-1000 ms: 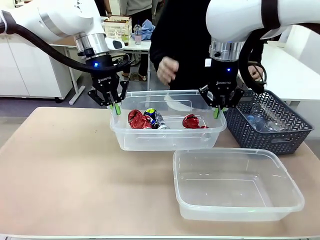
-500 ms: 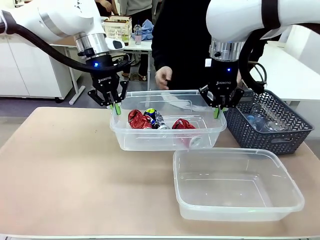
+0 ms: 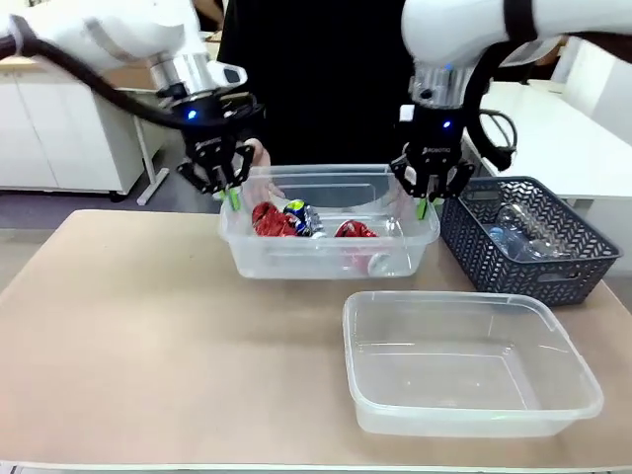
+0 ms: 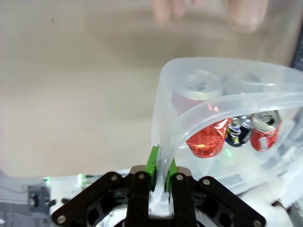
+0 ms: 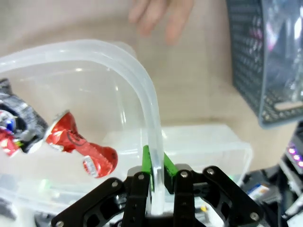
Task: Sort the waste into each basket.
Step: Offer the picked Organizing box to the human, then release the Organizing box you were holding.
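A clear tub (image 3: 318,261) hangs above the table, held at both ends. My left gripper (image 3: 232,196) is shut on its left rim, and its green pads (image 4: 153,163) pinch the rolled edge (image 4: 222,101). On the right rim (image 5: 144,85), my right gripper (image 3: 425,204) is shut the same way, rim between its pads (image 5: 168,166). Inside lie crushed red cans (image 3: 269,221), a blue and silver one (image 3: 297,216) and another red can (image 5: 80,149). A second clear tub (image 3: 472,405) sits empty at the front right.
A dark grey lattice basket (image 3: 484,259) with clear bottles (image 3: 523,232) stands at the right, close to the held tub. A person stands at the far side; one hand (image 3: 259,154) is by the tub's far left corner, and fingers (image 5: 161,16) show beyond its right end.
Both grippers have raised the tub off the table and carried it toward the person. The cans inside have slid about, and the person's hands have come closer to the tub.
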`<act>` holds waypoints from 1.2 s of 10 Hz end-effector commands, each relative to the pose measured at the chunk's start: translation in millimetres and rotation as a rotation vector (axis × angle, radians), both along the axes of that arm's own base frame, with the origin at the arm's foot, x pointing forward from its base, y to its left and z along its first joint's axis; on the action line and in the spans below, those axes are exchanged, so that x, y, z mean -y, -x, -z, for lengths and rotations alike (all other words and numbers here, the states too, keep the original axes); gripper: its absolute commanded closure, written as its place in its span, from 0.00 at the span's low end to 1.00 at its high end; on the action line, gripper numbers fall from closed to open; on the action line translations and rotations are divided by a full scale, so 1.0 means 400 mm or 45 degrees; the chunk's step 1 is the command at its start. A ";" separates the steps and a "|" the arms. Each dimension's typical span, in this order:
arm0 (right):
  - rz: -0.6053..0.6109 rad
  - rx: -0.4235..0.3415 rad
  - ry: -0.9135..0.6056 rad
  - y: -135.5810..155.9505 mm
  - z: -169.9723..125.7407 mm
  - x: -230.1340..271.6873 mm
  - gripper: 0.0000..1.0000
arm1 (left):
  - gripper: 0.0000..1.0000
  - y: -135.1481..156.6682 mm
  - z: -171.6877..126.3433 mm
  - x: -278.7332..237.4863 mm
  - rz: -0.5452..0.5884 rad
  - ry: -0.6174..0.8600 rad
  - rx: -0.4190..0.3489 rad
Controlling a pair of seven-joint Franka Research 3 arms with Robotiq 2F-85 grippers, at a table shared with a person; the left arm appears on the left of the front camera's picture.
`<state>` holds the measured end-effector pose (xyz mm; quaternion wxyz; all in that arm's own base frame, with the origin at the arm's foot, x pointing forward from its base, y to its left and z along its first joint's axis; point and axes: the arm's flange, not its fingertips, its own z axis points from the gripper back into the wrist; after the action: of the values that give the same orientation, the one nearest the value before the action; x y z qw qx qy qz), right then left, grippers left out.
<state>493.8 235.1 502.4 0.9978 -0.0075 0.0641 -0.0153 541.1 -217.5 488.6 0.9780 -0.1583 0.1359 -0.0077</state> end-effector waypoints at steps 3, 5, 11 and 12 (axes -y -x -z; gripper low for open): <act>-0.012 -0.133 -0.005 -0.229 -0.003 -0.009 0.95 | 0.93 -0.175 -0.037 0.024 -0.096 0.020 -0.009; -0.006 -0.150 -0.034 -0.241 0.022 -0.003 0.95 | 0.93 -0.184 -0.022 0.010 -0.141 0.038 -0.018; 0.024 -0.123 -0.026 -0.243 0.035 0.016 0.95 | 0.93 -0.181 0.010 -0.001 -0.060 0.003 -0.013; 0.024 -0.123 -0.026 -0.243 0.035 0.016 0.95 | 0.93 -0.181 0.010 -0.001 -0.060 0.003 -0.013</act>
<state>593.2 229.6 487.9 0.9934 0.0006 0.1116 -0.0250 614.3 -217.4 480.6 0.9775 -0.1566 0.1399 0.0173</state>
